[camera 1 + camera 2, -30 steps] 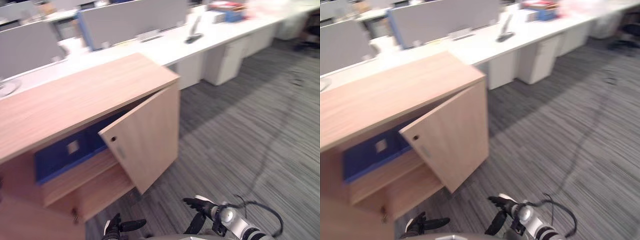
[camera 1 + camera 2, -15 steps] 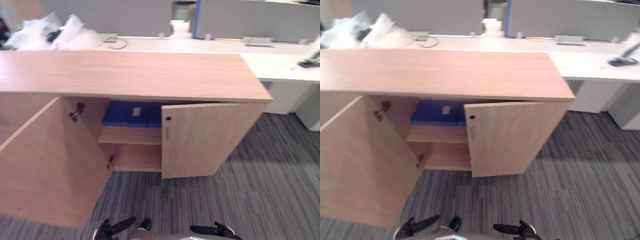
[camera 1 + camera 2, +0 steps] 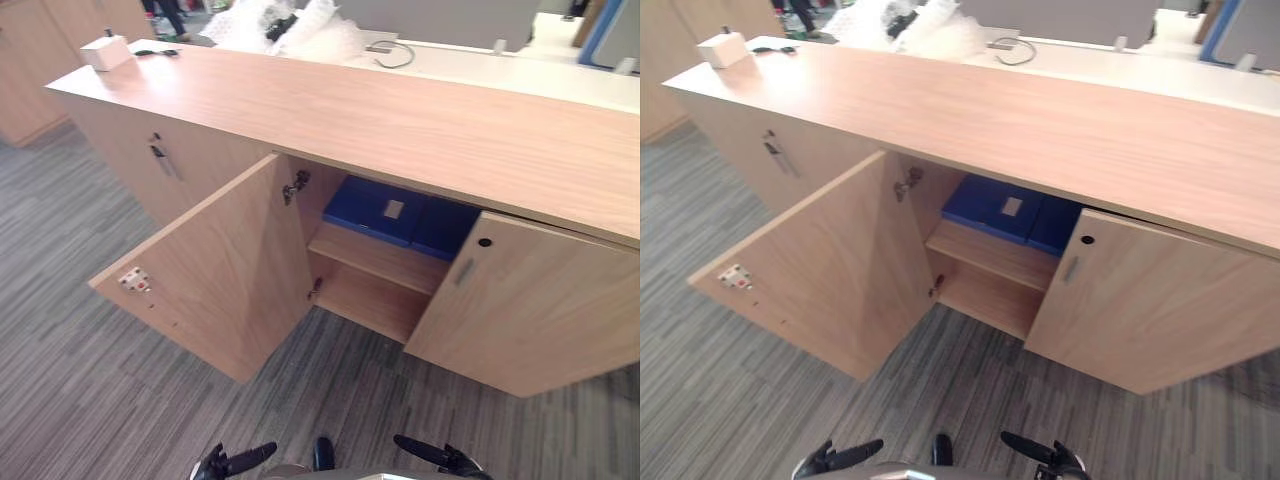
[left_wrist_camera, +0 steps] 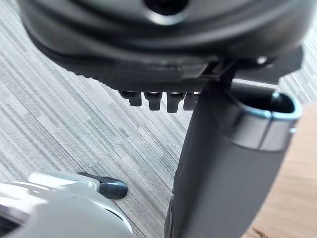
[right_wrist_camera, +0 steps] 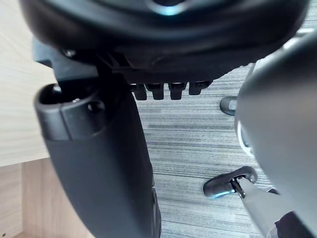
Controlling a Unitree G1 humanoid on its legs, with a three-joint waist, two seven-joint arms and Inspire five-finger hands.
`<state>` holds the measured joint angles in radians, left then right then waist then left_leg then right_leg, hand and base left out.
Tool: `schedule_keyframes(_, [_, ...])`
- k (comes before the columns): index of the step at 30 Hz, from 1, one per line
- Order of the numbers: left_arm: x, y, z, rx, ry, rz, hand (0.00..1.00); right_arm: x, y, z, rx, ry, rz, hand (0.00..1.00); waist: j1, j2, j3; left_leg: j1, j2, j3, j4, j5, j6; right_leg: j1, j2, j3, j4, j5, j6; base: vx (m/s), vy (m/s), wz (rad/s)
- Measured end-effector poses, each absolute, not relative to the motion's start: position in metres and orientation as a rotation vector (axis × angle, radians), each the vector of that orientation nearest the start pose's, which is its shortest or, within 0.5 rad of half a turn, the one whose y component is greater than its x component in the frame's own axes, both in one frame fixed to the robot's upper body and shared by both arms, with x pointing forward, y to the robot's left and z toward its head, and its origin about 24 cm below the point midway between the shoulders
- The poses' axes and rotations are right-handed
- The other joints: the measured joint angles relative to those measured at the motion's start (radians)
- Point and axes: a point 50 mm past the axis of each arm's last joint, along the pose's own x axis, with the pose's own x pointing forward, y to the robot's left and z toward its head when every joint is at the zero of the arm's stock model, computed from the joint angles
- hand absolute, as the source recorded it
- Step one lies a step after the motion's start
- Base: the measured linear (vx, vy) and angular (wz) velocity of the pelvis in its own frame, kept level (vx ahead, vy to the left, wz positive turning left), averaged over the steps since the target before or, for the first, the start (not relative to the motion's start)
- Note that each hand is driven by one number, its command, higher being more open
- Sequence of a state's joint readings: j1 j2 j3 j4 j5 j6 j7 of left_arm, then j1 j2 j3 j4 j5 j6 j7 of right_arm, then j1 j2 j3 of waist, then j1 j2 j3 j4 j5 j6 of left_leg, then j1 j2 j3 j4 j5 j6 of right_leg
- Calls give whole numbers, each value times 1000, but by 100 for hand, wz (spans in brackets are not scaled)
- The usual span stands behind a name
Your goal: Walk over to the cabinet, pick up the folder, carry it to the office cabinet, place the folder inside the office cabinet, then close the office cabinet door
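- Lying on the upper shelf inside the office cabinet, the blue folder is well ahead of both robot hands.
- The left robot hand hangs above the carpet, fingers straight, empty.
- The right robot hand beside it, fingers likewise outstretched, holds nothing.
- The wide-open door stands ahead of the left robot hand; the other door is ajar.

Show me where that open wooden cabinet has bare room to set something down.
Bare: the lower compartment under the shelf board, and the wooden cabinet top right of the small white box. Crowded: on that board, where the flat blue folder lies.
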<state>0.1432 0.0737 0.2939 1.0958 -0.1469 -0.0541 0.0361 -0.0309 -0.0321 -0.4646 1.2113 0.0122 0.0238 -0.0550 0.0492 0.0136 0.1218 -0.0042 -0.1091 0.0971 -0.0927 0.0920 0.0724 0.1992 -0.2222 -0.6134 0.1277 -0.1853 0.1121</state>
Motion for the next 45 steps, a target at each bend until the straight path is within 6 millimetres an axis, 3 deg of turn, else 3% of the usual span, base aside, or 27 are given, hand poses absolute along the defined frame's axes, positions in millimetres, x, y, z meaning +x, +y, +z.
schedule_keyframes(3, [44, 218, -168, -186, 1170, 483, 100, 94, -200, -168, 246, 1180, -466, 100, -2, -2, 2, 20, 0, -7, -2, -4, -6, 31, 8, -8, -18, 2, 2, -9, -37, 6])
schedule_keyframes(12, [39, 220, -168, -306, 1146, 594, 100, 95, -198, -168, 235, 1192, -442, 100, -9, -6, 3, 36, 2, -12, -4, -12, -21, 64, 24, -15, -52, 2, 2, -2, -26, 1])
schedule_keyframes(15, [39, 237, -164, -314, 1122, 696, 100, 91, -196, -169, 231, 1204, -430, 100, -10, -19, 3, 37, 6, -8, -4, -20, -28, 67, 27, -11, -64, 1, -5, 8, -9, -4])
schedule_keyframes(17, [41, 254, -159, -207, 1118, 731, 100, 86, -197, -170, 224, 1215, -430, 100, -9, -22, 4, 39, 7, 2, -4, -27, -30, 67, 29, -4, -71, 2, -7, 38, -14, -14])
schedule_keyframes(22, [47, 301, -140, -193, 1012, 888, 100, 81, -201, -171, 225, 1235, -443, 100, -6, -21, 4, 63, 14, 27, -3, -45, -33, 80, 35, 26, -79, 9, -20, 58, -7, -18])
schedule_keyframes(24, [60, 342, -118, -150, 924, 957, 100, 77, -201, -172, 228, 1245, -446, 100, -3, -21, 2, 76, 21, 36, -3, -56, -37, 85, 40, 43, -78, 11, -23, 73, -18, -15])
schedule_keyframes(25, [61, 353, -111, -129, 905, 972, 100, 77, -201, -172, 227, 1246, -442, 100, -2, -22, 1, 76, 24, 37, -3, -57, -38, 84, 41, 47, -78, 13, -25, 89, -22, -9])
schedule_keyframes(27, [82, 391, -80, -44, 798, 997, 100, 77, -201, -172, 229, 1245, -436, 100, 0, -19, 3, 81, 42, 46, -1, -60, -42, 82, 54, 59, -77, 28, -49, 81, -19, -8])
schedule_keyframes(30, [101, 425, -44, 83, 713, 1004, 100, 78, -201, -171, 237, 1242, -432, 100, 3, -17, 2, 95, 53, 61, 3, -61, -44, 83, 61, 88, -70, 37, -56, 58, -7, -16])
schedule_keyframes(31, [107, 428, -38, 105, 696, 998, 100, 77, -202, -171, 237, 1241, -431, 100, 3, -16, 1, 95, 55, 62, 3, -61, -44, 82, 63, 93, -70, 40, -56, 42, -10, -9])
schedule_keyframes(33, [136, 432, -18, 237, 647, 903, 100, 78, -203, -171, 240, 1235, -427, 100, 6, -4, -2, 95, 70, 62, 4, -60, -44, 80, 75, 105, -69, 57, -56, 16, -6, -1])
schedule_keyframes(36, [154, 428, -7, 440, 676, 779, 100, 78, -204, -171, 239, 1228, -425, 100, 11, 11, -9, 94, 81, 63, 5, -60, -45, 76, 85, 119, -68, 68, -56, 0, 0, 0])
schedule_keyframes(37, [164, 422, -4, 507, 673, 719, 100, 75, -205, -170, 238, 1225, -427, 100, 30, 13, -11, 92, 85, 62, 5, -61, -46, 72, 87, 130, -64, 68, -56, 0, 0, 0])
schedule_keyframes(39, [169, 415, 0, 576, 659, 649, 100, 73, -204, -171, 228, 1227, -414, 100, 50, 12, -14, 89, 97, 62, 7, -60, -51, 60, 93, 140, -44, 68, -56, 23, -40, 0])
schedule_keyframes(43, [170, 412, 2, 605, 654, 608, 100, 70, -205, -171, 226, 1229, -405, 100, 57, 14, -28, 90, 122, 55, 9, -60, -54, 34, 104, 156, 22, 70, -56, 25, -42, 7])
schedule_keyframes(44, [169, 410, 1, 614, 657, 597, 100, 71, -207, -170, 214, 1220, -392, 100, 57, 35, -31, 89, 148, 51, 10, -58, -56, -1, 109, 160, 67, 25, -51, -9, -54, -9])
schedule_keyframes(45, [168, 409, 0, 623, 661, 592, 100, 74, -207, -169, 207, 1209, -377, 100, 58, 33, -34, 89, 158, 56, 11, -56, -60, -10, 112, 152, -13, -3, -43, -47, -51, -7])
